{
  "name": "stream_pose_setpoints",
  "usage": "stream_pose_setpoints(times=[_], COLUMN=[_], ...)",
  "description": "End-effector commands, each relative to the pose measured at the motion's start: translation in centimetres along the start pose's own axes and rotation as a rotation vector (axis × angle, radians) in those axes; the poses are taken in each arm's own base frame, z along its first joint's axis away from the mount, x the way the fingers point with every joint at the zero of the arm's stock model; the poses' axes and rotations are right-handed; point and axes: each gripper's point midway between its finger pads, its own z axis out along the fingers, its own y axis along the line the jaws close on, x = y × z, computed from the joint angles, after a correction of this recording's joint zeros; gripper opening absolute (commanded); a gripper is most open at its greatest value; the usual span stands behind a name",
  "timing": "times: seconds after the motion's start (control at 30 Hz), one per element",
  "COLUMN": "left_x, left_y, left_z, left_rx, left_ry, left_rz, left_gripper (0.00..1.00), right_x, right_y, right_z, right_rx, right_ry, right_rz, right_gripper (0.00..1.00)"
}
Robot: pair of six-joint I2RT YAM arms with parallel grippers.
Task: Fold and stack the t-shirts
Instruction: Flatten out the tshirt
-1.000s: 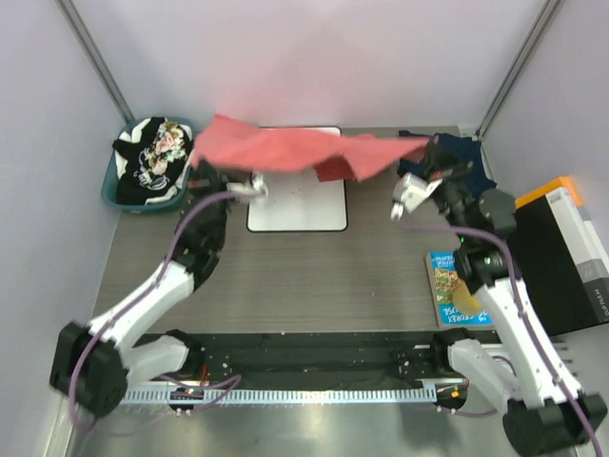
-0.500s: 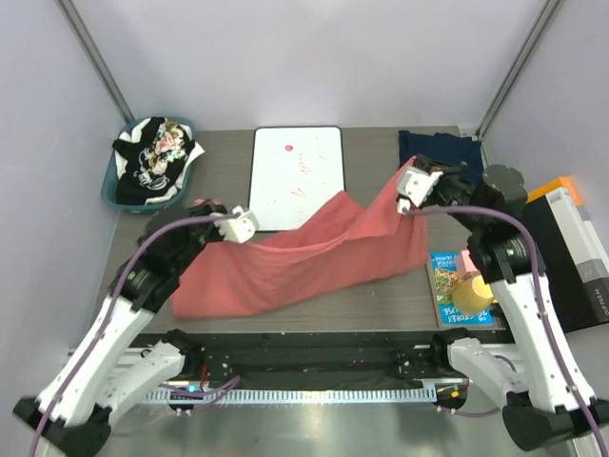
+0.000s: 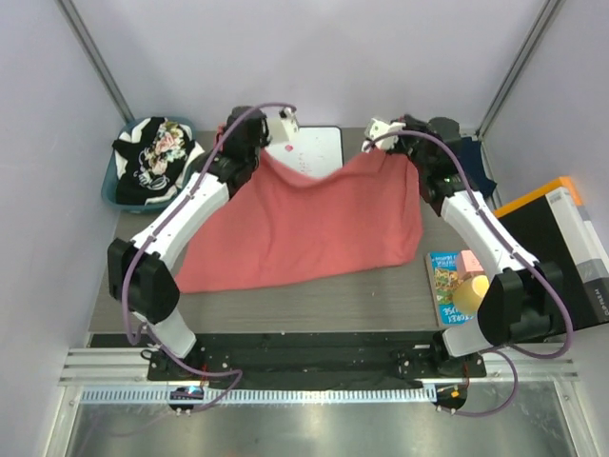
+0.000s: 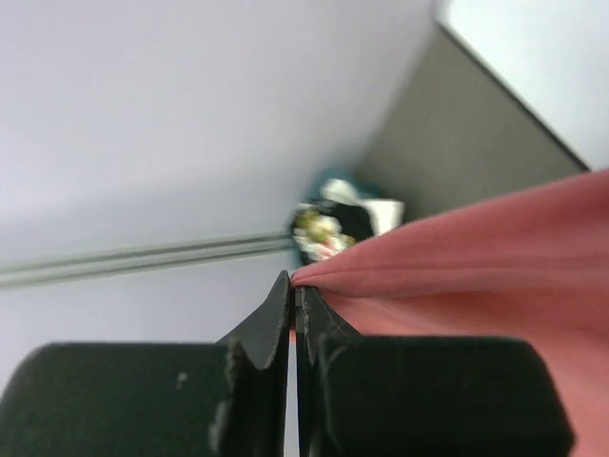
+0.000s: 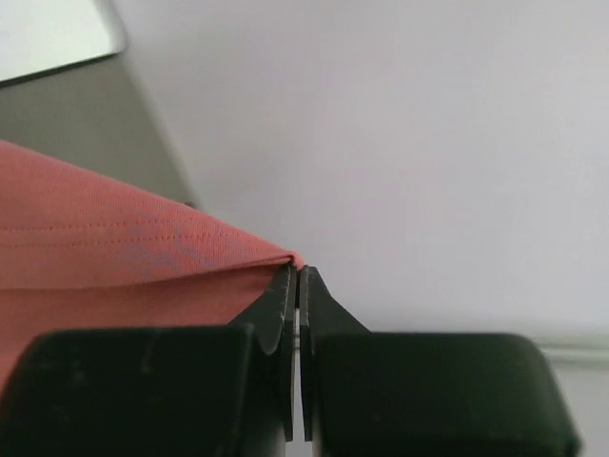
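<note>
At the far left of your counter (image 3: 314,300) sits a teal basket (image 3: 108,187) holding a heap of black, white and floral t-shirts (image 3: 152,157). Just right of it, your left end effector (image 3: 270,152) is pinched tight on one upper corner of the coral-red t-shirt (image 3: 304,224); the left wrist view shows the two fingers pressed together with the cloth's edge nipped at their tips. The shirt hangs as a wide sheet between both arms. Its top edge is lifted and sags in the middle, and its lower part lies on the counter. Behind the sag you see the white board (image 3: 319,143), its near part covered by the cloth. Your right end effector (image 3: 381,145) is likewise clamped on the other upper corner. Further right, the dark navy t-shirt (image 3: 479,167) lies at the back corner, partly hidden by the right arm. A colourful booklet (image 3: 442,281) lies nearer you, and a black box (image 3: 552,248) stands at the right edge.
</note>
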Motion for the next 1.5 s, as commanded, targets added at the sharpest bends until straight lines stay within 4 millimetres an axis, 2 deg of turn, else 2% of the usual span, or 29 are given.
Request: stream_pose_setpoints(times=[0.0,0.03,0.07,0.1,0.17,0.2,0.23,0.27,0.3,0.33,0.37,0.4,0.43,0.47,0.5,0.53,0.57,0.6,0.63,0.67,0.73,0.77,0.83,0.87,0.93,0.97,1.07,1.2,1.47], left_x=[-2.8,-3.5,-4.2,-4.6,-5.4,-5.0,-4.9,-5.1,-4.4,-4.2,-3.9,-3.5,-1.9,-1.2,0.0,2.1,3.5,5.0,7.1,8.5,11.5,12.3,14.8,15.4,16.7,16.6,16.8,17.8,17.3], left_y=[18.9,22.6,24.2,27.6,28.2,29.0,28.9,27.4,27.1,24.0,22.2,20.1,18.8,13.1,10.1,5.2,2.5,-1.0,-5.9,-7.6,-13.4,-14.7,-19.8,-20.7,-23.5,-24.0,-26.0,-28.2,-27.7], left_z=[-5.7,-8.5,-10.6,-15.5,-18.6,-21.0,-21.8,-21.1,-22.2,-19.8,-19.0,-17.9,-18.7,-15.4,-14.4,-13.3,-12.9,-12.0,-10.9,-11.3,-10.8,-11.1,-11.1,-11.2,-11.6,-11.8,-12.8,-14.4,-17.4], left_rx=[-0.584,-0.739,-0.826,-0.984,-1.047,-1.079,-1.082,-1.045,-1.049,-0.977,-0.940,-0.894,-0.878,-0.757,-0.680,-0.587,-0.531,-0.433,-0.330,-0.296,-0.157,-0.124,0.027,0.043,0.134,0.151,0.269,0.413,0.501], left_ry=[-0.050,-0.120,-0.179,-0.298,-0.382,-0.407,-0.419,-0.418,-0.425,-0.392,-0.377,-0.354,-0.332,-0.292,-0.256,-0.220,-0.181,-0.134,-0.088,-0.066,0.003,0.010,0.031,0.028,0.011,-0.009,-0.067,-0.095,-0.163], left_rz=[-0.239,-0.320,-0.351,-0.378,-0.371,-0.382,-0.388,-0.369,-0.374,-0.334,-0.315,-0.292,-0.296,-0.228,-0.189,-0.169,-0.152,-0.092,-0.027,-0.012,0.086,0.106,0.237,0.272,0.370,0.376,0.439,0.506,0.457], left_gripper=[0.00,0.00,0.00,0.00,0.00,0.00,0.00,0.00,0.00,0.00,0.00,0.00,0.00,0.00,0.00,0.00,0.00,0.00,0.00,0.00,0.00,0.00,0.00,0.00,0.00,0.00,0.00,0.00,0.00], right_x=[-5.9,-6.6,-7.4,-8.6,-10.5,-11.0,-10.7,-10.5,-10.7,-9.5,-8.8,-8.7,-7.1,-5.6,-5.9,-4.6,-3.6,-3.8,-3.0,-1.8,-0.7,0.1,0.4,0.9,1.1,1.4,1.5,0.8,0.1], right_y=[-23.6,-27.0,-28.7,-30.5,-32.9,-33.1,-32.4,-31.8,-31.3,-28.6,-26.5,-25.0,-20.5,-15.8,-12.2,-6.7,-1.6,3.1,7.3,11.9,17.2,20.2,22.7,24.6,25.5,26.7,27.6,27.4,26.1], right_z=[-8.9,-12.0,-14.1,-17.3,-22.9,-24.1,-23.9,-24.0,-25.7,-23.3,-21.6,-22.7,-19.6,-17.0,-16.1,-15.7,-15.2,-15.1,-15.9,-16.5,-17.6,-18.9,-20.2,-21.2,-22.1,-23.1,-24.4,-25.5,-27.1], right_rx=[0.872,1.011,1.101,1.210,1.312,1.317,1.288,1.259,1.251,1.162,1.059,1.009,0.858,0.666,0.533,0.408,0.245,0.082,-0.018,-0.170,-0.330,-0.440,-0.558,-0.652,-0.724,-0.799,-0.906,-0.948,-0.955], right_ry=[-0.064,-0.057,-0.078,-0.107,-0.158,-0.183,-0.182,-0.176,-0.184,-0.167,-0.149,-0.155,-0.144,-0.099,-0.144,-0.136,-0.116,-0.161,-0.159,-0.134,-0.129,-0.104,-0.117,-0.102,-0.103,-0.090,-0.092,-0.123,-0.140], right_rz=[-0.094,-0.078,-0.078,-0.093,-0.093,-0.075,-0.066,-0.058,-0.056,-0.037,-0.030,-0.016,0.033,0.053,0.037,0.046,0.046,0.014,-0.010,-0.033,-0.043,-0.020,-0.072,-0.060,-0.088,-0.091,-0.102,-0.117,-0.145], right_gripper=[0.01,0.01,0.01,0.01,0.01,0.01,0.01,0.01,0.01,0.01,0.01,0.01,0.01,0.01,0.01,0.01,0.01,0.01,0.01,0.01,0.01,0.01,0.01,0.01,0.01,0.01,0.01,0.01,0.01])
